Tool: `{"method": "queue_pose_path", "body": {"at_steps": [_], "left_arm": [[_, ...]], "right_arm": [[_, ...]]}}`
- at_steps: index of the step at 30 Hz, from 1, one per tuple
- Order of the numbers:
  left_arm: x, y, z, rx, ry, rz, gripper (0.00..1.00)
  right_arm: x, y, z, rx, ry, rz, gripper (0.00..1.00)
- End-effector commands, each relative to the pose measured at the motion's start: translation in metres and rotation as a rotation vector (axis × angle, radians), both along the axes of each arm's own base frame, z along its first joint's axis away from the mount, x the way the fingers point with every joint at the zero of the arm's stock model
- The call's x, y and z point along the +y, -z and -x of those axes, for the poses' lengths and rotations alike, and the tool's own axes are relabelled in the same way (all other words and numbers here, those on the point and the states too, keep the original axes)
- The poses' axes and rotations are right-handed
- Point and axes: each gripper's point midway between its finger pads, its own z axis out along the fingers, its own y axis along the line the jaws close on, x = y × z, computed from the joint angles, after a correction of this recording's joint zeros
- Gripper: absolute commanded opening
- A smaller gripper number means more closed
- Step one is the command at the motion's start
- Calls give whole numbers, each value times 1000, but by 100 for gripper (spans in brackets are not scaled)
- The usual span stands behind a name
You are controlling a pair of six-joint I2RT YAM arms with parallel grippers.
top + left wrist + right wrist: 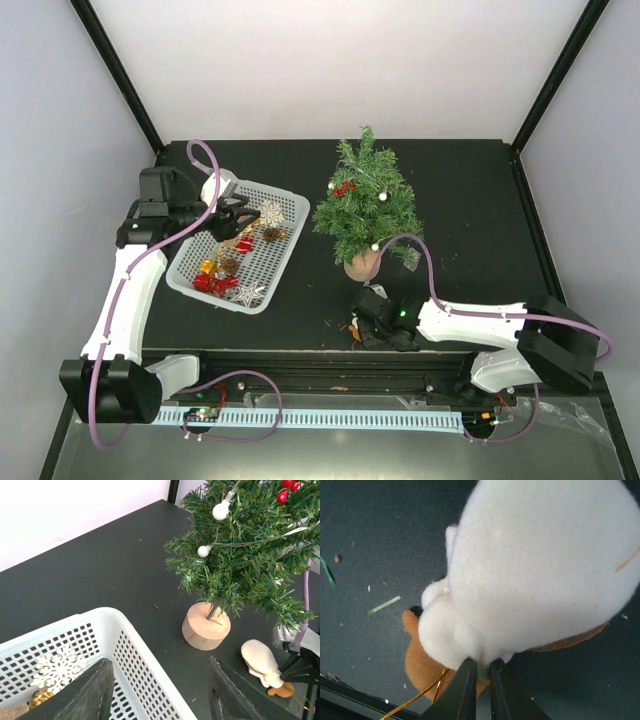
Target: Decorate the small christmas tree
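The small christmas tree (365, 205) stands upright on its round wooden base (362, 264) right of the white basket (283, 255); it carries white beads and red berries (344, 187). It also shows in the left wrist view (245, 555). My left gripper (240, 222) is open and empty above the basket's far part (160, 661). My right gripper (362, 325) is low at the table's front edge, shut on the edge of a white and tan plush ornament (535, 565) with a gold loop; the ornament also shows in the left wrist view (260, 662).
The basket holds a white snowflake (57, 669), red gift ornaments (215, 284), a silver snowflake (248, 293), a pine cone (272, 234) and gold pieces. Loose green needles (382, 605) lie on the black table. A metal rail runs along the front.
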Motion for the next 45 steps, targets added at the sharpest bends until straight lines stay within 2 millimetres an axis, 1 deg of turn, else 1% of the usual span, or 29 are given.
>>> {"method": "queue_pose_path", "body": {"at_steps": [1, 2, 4, 6, 9, 11, 14, 16, 18, 20, 22, 24, 27, 30, 32, 35, 38, 42, 45], "left_arm": [[-2, -7, 12, -54, 29, -28, 53], [-3, -8, 15, -61, 38, -33, 53], [-5, -9, 22, -82, 60, -53, 53], [-6, -10, 31, -103, 82, -76, 53], [-12, -12, 46, -152, 129, -131, 53], [-17, -13, 59, -199, 171, -180, 53], [-26, -10, 81, -281, 250, -263, 52], [-33, -6, 95, -339, 304, -323, 52], [-40, 2, 108, -386, 357, -380, 52], [-46, 7, 118, -424, 396, -422, 51], [-55, 10, 128, -457, 442, -437, 51], [-64, 15, 135, -498, 489, -479, 51], [-77, 15, 137, -564, 526, -546, 51], [-89, 13, 138, -624, 548, -608, 51], [-97, 10, 139, -658, 556, -634, 51], [-109, -1, 139, -711, 545, -648, 50], [-121, -3, 139, -760, 551, -686, 50], [-135, 9, 136, -832, 547, -800, 49], [-143, 26, 139, -863, 583, -863, 49]], "right_arm": [[3, -2, 0, -8, -10, -38, 4], [2, -4, 1, -8, -11, -45, 1], [0, -7, 2, -10, -10, -54, 1], [-1, -15, 3, -19, -12, -74, 1], [-2, -35, 6, -32, -19, -122, 1], [0, -53, 11, -31, -38, -176, 1], [7, -90, 22, -27, -97, -271, 1], [8, -116, 28, -39, -129, -309, 1], [11, -141, 35, -41, -161, -349, 1], [11, -162, 40, -49, -179, -373, 1], [14, -180, 46, -51, -201, -406, 1], [18, -194, 51, -46, -214, -435, 1], [26, -211, 58, -37, -233, -474, 1], [33, -223, 64, -31, -250, -488, 1], [36, -226, 65, -28, -252, -494, 1], [37, -226, 64, -28, -246, -498, 1], [36, -226, 63, -31, -236, -487, 1], [33, -226, 60, -42, -212, -492, 1], [29, -224, 59, -47, -189, -496, 1]]}}
